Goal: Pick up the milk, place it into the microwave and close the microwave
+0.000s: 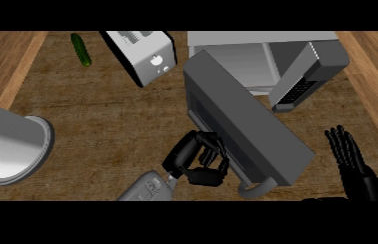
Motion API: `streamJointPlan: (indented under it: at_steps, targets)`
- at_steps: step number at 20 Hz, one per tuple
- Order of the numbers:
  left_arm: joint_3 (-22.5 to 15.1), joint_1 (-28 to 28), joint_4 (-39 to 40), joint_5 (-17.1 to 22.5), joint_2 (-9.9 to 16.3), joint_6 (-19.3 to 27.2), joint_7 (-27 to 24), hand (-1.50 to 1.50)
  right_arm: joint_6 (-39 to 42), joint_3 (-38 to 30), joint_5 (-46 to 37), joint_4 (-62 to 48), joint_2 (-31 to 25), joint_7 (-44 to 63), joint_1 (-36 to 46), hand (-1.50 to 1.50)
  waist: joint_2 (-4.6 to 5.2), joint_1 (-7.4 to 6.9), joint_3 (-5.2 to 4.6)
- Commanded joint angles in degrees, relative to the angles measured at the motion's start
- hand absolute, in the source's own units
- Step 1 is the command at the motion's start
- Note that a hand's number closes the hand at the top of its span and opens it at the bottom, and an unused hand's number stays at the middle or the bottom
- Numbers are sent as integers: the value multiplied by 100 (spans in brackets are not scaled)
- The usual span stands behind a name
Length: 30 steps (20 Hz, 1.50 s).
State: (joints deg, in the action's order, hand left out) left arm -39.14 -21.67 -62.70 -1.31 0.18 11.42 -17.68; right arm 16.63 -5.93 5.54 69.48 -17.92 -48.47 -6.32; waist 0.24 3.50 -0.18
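Only the head view to go on here. The microwave (251,63) sits at the back right of the table (96,113), and its door (244,128) is swung wide open, sticking out toward the robot with the handle (258,187) at the near end. The left robot hand (196,160) is right up against the door's left face near that handle, fingers curled, but I can't see it actually holding anything. The right robot hand (351,155) rests at the right edge, fingers straight and up, empty.

The milk? I can't spot it anywhere; the cavity looks pale and I can't tell if a carton is inside. If it is, my guess is the door is the thing to handle next: stiff, hinged, probably swings easy, best pushed flat near the handle end.

Other stuff around: a toaster (144,55) just left of the microwave, a cucumber (80,50) at the back left, a grey pot (22,148) at the left edge. The toaster sits close to the door's swing, so that's what I'd watch.
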Motion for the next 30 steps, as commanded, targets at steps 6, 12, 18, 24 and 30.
streamJointPlan:
  at_steps: [6, 12, 18, 24, 30]
  targets:
    - [-942, -872, 1202, 1465, -17, 1169, -711, 150, 671, 187, 685, 1591, -188, 552, -530, -150, 58, 301, -13]
    - [-1363, -1376, 1299, 2283, -17, 1354, -631, 150, 738, 295, 874, 2204, -362, 1039, -446, -150, 104, 471, -16]
    - [-1346, -1639, 1132, 2954, -16, 1723, -914, 150, 969, 351, 1087, 2560, -571, 1347, -345, -150, 173, 773, -28]
    - [-901, -1970, 1248, 3524, -17, 2487, -1209, 150, 1044, 285, 1181, 2906, -822, 1600, -236, -150, 199, 910, -37]
    - [-802, -2380, 1449, 4039, -19, 2972, -1146, -150, 1082, -15, 1403, 2969, -1054, 1705, -42, -150, 258, 1135, -19]
